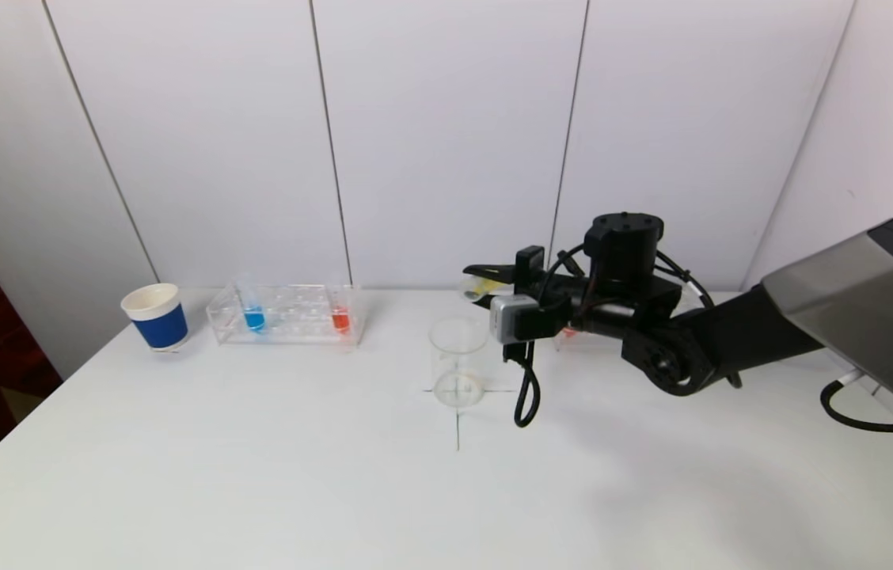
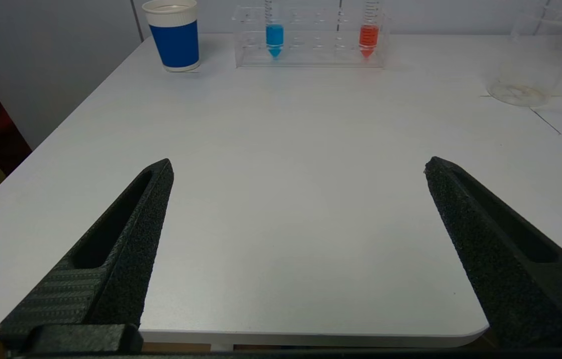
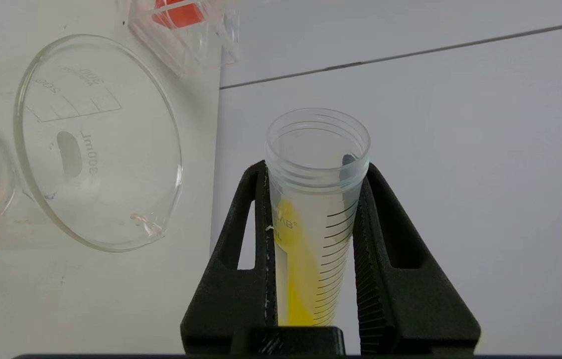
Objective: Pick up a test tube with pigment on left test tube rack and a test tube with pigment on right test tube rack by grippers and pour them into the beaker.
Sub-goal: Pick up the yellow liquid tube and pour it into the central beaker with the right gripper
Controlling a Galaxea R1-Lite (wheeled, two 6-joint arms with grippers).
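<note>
My right gripper (image 1: 476, 279) is shut on a clear test tube with yellow pigment (image 1: 483, 286), held tilted nearly flat just above and behind the rim of the glass beaker (image 1: 458, 360). In the right wrist view the fingers (image 3: 261, 219) clamp the tube (image 3: 311, 234) below its open mouth, with the yellow liquid lying along its side; the beaker (image 3: 96, 144) lies beside it. The left rack (image 1: 288, 317) holds a blue tube (image 1: 254, 317) and a red tube (image 1: 340, 318). My left gripper (image 2: 298, 164) is open and empty at the table's near edge.
A blue and white paper cup (image 1: 155, 317) stands left of the left rack. The right rack is mostly hidden behind my right arm; a bit of red (image 1: 569, 332) shows there. A black cable (image 1: 526, 396) hangs beside the beaker.
</note>
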